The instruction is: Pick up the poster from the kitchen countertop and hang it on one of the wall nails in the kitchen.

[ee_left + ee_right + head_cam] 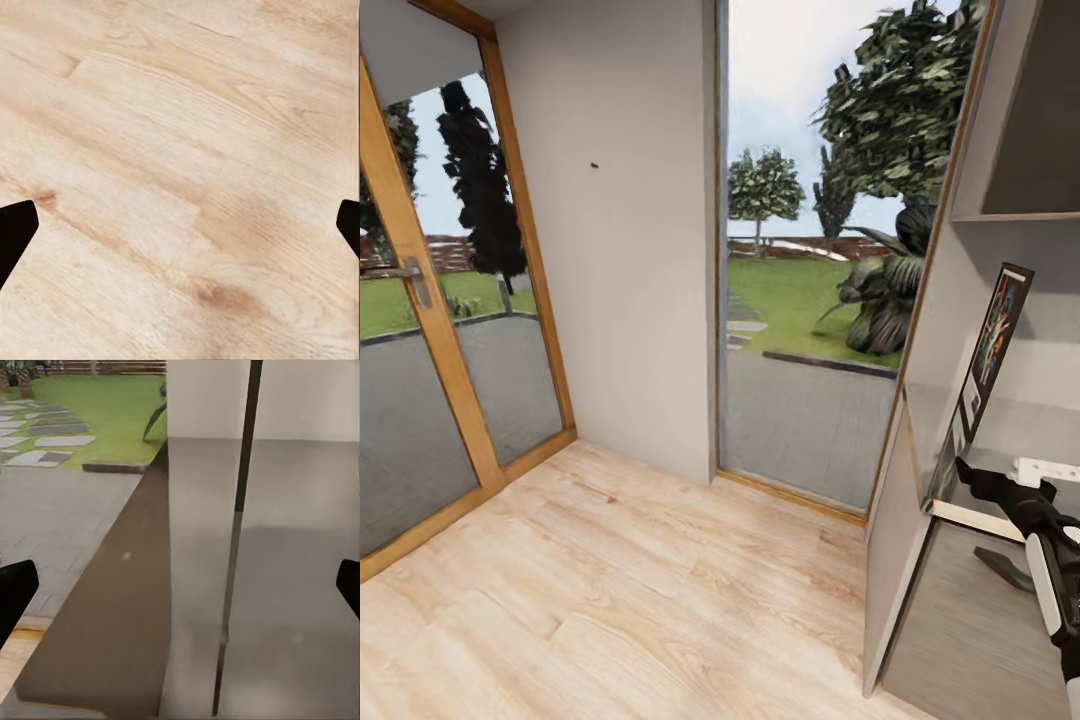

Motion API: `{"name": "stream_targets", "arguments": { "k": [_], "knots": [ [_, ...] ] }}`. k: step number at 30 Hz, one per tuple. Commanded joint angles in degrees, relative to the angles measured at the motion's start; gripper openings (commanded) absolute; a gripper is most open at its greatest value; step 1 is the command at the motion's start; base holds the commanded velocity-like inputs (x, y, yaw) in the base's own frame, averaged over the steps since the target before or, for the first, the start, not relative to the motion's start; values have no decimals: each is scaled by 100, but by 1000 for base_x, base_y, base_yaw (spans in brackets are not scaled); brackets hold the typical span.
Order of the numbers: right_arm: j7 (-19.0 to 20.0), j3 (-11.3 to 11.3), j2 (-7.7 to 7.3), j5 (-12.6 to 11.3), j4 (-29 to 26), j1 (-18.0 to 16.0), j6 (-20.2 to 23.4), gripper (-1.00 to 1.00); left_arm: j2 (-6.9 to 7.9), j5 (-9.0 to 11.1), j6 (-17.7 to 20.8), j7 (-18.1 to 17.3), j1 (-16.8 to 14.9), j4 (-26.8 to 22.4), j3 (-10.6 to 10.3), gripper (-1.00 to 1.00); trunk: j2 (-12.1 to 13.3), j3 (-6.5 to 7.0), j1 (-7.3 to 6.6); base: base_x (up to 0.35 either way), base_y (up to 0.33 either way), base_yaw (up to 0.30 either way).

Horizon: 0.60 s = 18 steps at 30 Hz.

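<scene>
The poster (990, 345) stands upright on the kitchen countertop (1020, 425) at the right, seen almost edge-on with its black frame and colourful face showing. In the right wrist view the poster (241, 480) is a thin dark line ahead. My right gripper (982, 484) is open just in front of the poster's lower end, and its fingertips (15, 592) are spread wide with nothing between them. A wall nail (595, 165) sticks out of the pale grey wall at the upper left. My left gripper (180, 232) is open above the wood floor (180, 150).
A wood-framed glass door (420, 330) is at the left and a tall window (810, 250) onto the garden sits in the middle. A cabinet side panel (890, 560) and an upper shelf (1020, 120) border the countertop. A white flat object (1048, 468) lies on it.
</scene>
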Motion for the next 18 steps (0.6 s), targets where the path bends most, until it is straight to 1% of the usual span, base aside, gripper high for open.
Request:
{"name": "stream_targets", "arguments": {
  "k": [1, 3, 18],
  "knots": [
    [33, -10, 2, 3, -14, -4, 30, 100, -34, -5, -10, -4, 1, -39, 7, 100, -3, -5, 0, 0, 0, -15],
    [33, -10, 2, 3, -14, -4, 30, 100, -91, -5, -10, -4, 1, -47, 7, 100, -3, -4, 0, 0, 0, -15],
    [33, -10, 2, 3, -14, -4, 30, 100, -91, -5, -10, -4, 1, -47, 7, 100, -3, 1, 0, 0, 0, -15]
  ]
}}
